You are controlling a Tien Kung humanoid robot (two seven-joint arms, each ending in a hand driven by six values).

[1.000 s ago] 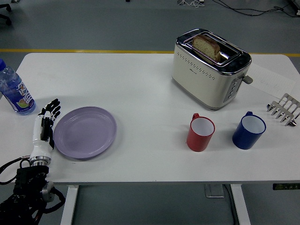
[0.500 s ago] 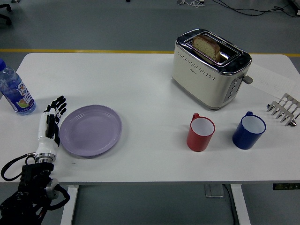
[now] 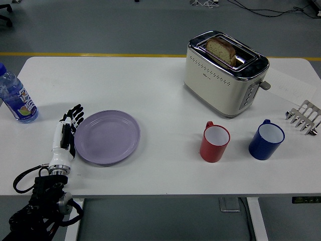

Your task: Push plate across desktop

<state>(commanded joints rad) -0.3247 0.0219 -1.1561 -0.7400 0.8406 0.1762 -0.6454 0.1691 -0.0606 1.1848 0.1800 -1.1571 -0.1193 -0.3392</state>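
Left hand [image 3: 66, 134] flat, fingers straight and open, gripping nothing, edge touching the lavender plate [image 3: 107, 137] at its 9 o'clock rim.

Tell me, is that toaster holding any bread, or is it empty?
Holding bread. A brown slice stands up out of one top slot of the cream toaster; the other slot looks empty.

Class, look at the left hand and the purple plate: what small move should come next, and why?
Probably a further short push rightward. The left hand lies flat, fingers extended, against the left rim of the purple plate, and bare white table lies between the plate and the red mug.
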